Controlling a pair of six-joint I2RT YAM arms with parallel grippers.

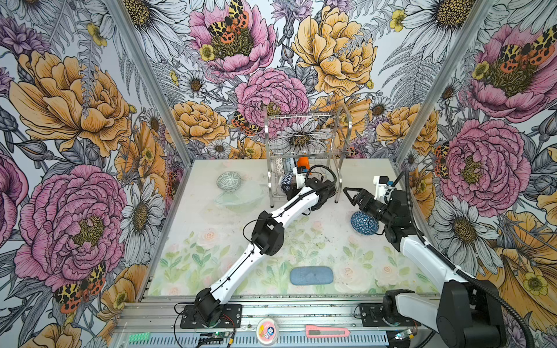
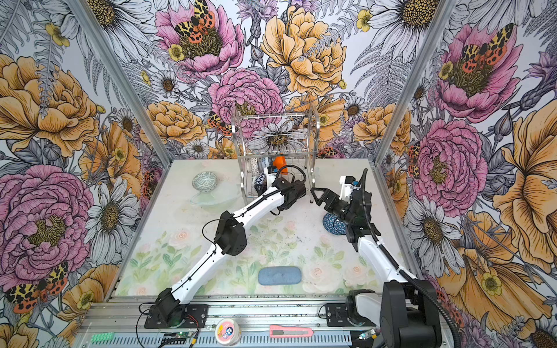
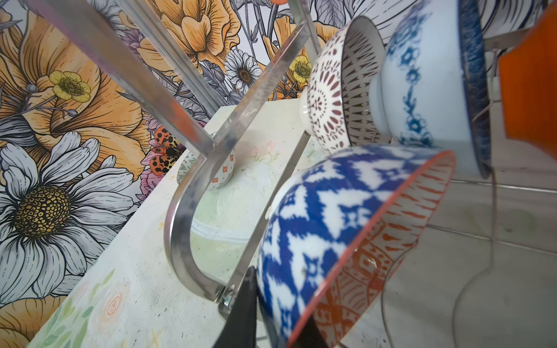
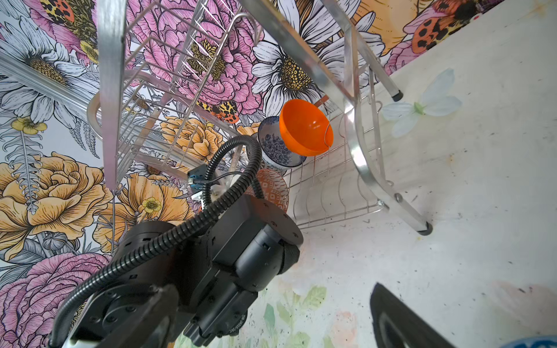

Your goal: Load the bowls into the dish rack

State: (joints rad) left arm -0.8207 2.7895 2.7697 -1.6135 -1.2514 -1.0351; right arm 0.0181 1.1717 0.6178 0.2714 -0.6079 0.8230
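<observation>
left pincer point(image 3: 275, 307) astride orange-lined bowl point(image 3: 331, 235) rim, I can't tell if clamped | right pincer point(image 1: 349, 196) agape, empty | dark-blue bowl point(image 1: 363, 223) centre-right: I'd judge glazed, slick, brittle; pinch rim

No legible text anywhere. Print on pink round tin point(image 1: 266, 330), near edge, middle, too small to read.

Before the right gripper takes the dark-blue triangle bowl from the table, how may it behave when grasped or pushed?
The dark-blue triangle bowl looks glazed and rigid: probably it keeps its shape but could slip or chip. It seems to stand open side up, so a push would likely slide it, not roll it.
</observation>
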